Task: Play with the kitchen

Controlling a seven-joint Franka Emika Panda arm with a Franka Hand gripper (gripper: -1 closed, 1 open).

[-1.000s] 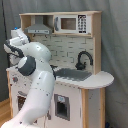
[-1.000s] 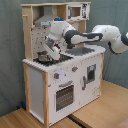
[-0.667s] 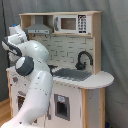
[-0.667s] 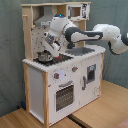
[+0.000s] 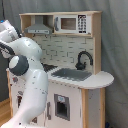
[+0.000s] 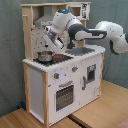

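Hovering above the hob, the gripper (image 6: 55, 44) is being held just over a small pot (image 6: 45, 55) in the second exterior view; finger state cannot be told. The pot lies directly below. The kitchen (image 6: 65, 80) is standing on a wooden floor; the sink (image 5: 75, 75) and tap (image 5: 83, 59) are lying beyond, with open room above.

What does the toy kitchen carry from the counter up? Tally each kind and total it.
Microwave: 1
Hood: 1
Tap: 1
Sink: 1
Hob: 1
Pot: 1
Total: 6
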